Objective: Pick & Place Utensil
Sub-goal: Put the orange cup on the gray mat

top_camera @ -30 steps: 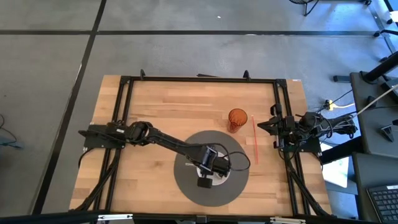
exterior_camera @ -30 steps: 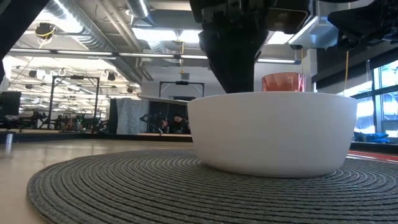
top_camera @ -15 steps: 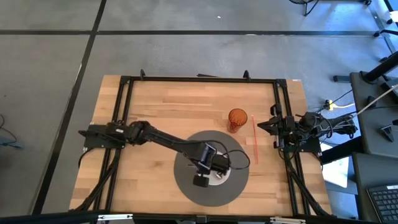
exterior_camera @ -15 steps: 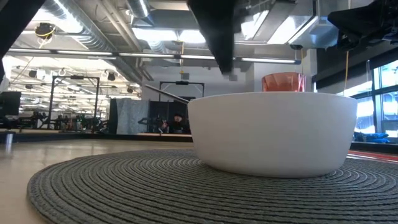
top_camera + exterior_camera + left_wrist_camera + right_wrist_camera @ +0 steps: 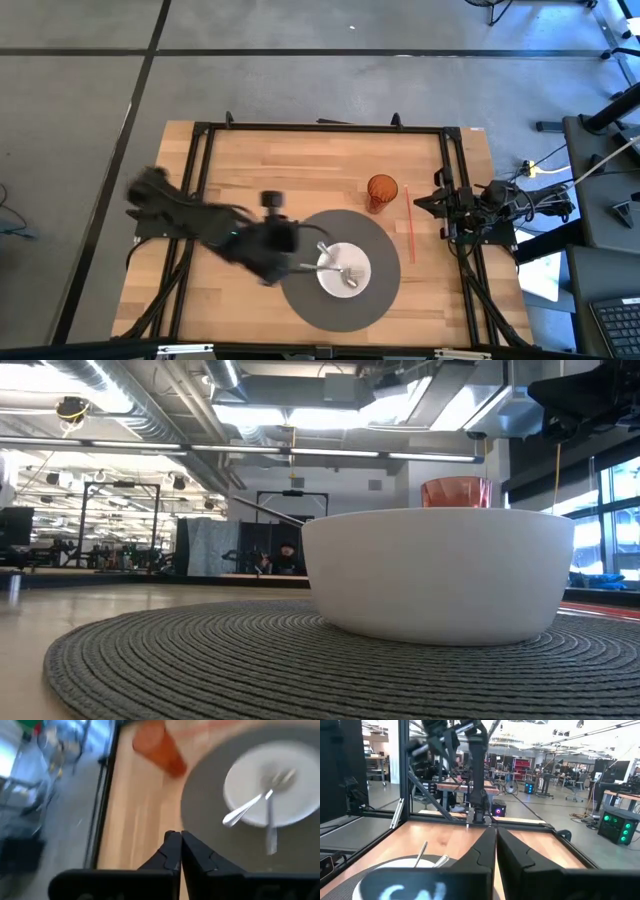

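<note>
A white bowl [image 5: 345, 270] stands on a round grey placemat [image 5: 300, 300]. Two silver utensils [image 5: 335, 262] lie in it, and one handle [image 5: 265, 510] sticks out over its left rim. In the left wrist view the bowl [image 5: 295, 765] and both utensils [image 5: 250, 807] show ahead of my left gripper [image 5: 175, 840]. That gripper is shut and empty. In the high view it [image 5: 272, 262] hangs beside the placemat's left edge, blurred. My right gripper [image 5: 495, 836] is shut and waits at the table's right edge [image 5: 440, 203].
An orange cup [image 5: 381, 190] stands on the wood just beyond the placemat, toward the far right. A thin red stick [image 5: 408, 225] lies right of the placemat. Black frame rails [image 5: 200, 180] run along the table's sides. Bare wood [image 5: 280, 170] lies on the far side.
My left gripper was down in the bowl, rose out of it, then swung fast toward the table's left, off the placemat. A utensil stayed behind in the bowl, its handle now leaning out over the left rim.
</note>
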You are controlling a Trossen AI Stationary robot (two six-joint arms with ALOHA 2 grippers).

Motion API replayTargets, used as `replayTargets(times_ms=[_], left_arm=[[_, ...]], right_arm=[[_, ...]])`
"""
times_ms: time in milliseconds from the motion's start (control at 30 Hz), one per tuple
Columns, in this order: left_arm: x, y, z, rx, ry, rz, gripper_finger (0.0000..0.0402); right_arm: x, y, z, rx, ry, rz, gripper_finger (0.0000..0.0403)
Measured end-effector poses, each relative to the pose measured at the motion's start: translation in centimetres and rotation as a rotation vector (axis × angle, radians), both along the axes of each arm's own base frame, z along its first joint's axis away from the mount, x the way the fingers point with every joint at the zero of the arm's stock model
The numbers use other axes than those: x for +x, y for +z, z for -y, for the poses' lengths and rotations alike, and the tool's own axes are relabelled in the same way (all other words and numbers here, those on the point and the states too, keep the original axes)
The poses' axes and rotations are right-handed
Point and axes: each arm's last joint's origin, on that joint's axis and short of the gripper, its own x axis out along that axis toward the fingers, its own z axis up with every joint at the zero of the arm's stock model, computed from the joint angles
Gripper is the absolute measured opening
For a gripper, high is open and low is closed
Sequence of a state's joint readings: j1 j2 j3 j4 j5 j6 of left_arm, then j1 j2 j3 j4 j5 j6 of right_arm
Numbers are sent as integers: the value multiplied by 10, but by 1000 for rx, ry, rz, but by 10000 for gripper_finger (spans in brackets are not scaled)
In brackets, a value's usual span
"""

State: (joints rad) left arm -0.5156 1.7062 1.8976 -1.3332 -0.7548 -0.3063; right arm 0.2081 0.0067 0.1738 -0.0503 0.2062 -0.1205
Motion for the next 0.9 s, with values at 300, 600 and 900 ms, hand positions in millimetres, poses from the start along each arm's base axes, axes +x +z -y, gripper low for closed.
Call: replayTargets(times_ms=[300, 600, 900], left_arm=[[-97, -64, -52, -273, -472, 407, 1], [-151, -127, -103, -215, -392, 776, 1], [-155, -153, -114, -137, -371, 934, 2]], right_arm=[[0, 1, 0, -17, -5, 8, 16], [0, 1, 0, -29, -8, 8, 16], [0, 3, 0, -67, -21, 26, 16]])
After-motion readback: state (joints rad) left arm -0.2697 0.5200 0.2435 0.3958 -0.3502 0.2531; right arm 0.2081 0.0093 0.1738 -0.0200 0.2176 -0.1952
